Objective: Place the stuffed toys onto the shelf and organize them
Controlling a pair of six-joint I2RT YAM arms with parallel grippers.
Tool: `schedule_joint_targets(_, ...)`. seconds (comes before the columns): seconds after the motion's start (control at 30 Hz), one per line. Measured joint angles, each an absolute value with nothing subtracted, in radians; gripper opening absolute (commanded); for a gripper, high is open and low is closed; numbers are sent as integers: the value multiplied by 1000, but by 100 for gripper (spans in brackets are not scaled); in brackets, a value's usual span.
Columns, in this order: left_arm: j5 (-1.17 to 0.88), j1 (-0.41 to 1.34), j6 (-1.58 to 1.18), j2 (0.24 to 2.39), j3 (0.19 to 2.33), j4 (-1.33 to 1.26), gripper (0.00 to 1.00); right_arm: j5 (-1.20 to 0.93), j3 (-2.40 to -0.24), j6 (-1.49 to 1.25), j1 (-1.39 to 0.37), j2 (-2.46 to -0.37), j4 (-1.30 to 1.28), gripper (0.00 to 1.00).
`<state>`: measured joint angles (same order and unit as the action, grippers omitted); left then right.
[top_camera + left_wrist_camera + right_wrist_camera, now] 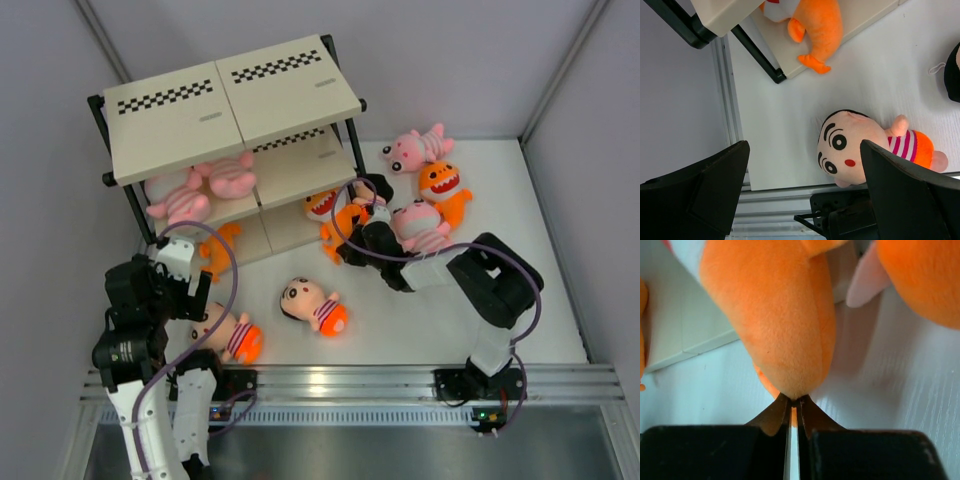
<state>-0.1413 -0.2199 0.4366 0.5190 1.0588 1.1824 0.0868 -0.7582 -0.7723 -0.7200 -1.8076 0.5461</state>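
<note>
The shelf (180, 130) stands at the far left. Two pink striped animals (190, 195) lie on its middle tier, and an orange fish (817, 25) lies on the bottom board. My right gripper (794, 399) is shut on the tail of another orange fish (785, 330), just in front of the shelf's right end (343, 225). My left gripper (804, 147) is open and empty above the table's near left edge, with a striped-shirt doll (860, 145) lying just right of it. A second doll (315, 305) lies mid-table.
Two pink animals (418, 148) (420, 225) and an orange fish (443, 185) lie in a cluster right of the shelf, beside my right arm. A third doll (320, 205) sits at the shelf's right end. Grey walls enclose the table; a metal rail (350, 380) runs along the near edge.
</note>
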Motion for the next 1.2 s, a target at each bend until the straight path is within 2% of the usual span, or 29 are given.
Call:
schedule_joint_targets(0.47, -142, -220, 442, 519, 1044, 1183, 98, -95, -989, -553, -719, -1816, 461, 0)
schedule_joint_targets(0.87, -142, -220, 448, 519, 1024, 1183, 98, -185, -916, -508, -721, -1837, 444, 0)
schedule_joint_targets(1.1, -141, -220, 448, 519, 1024, 1183, 98, -183, -991, -527, -714, -1858, 439, 0)
schedule_joint_targets(1.2, -142, -220, 448, 519, 1024, 1183, 98, -147, -995, -575, -710, -1858, 461, 10)
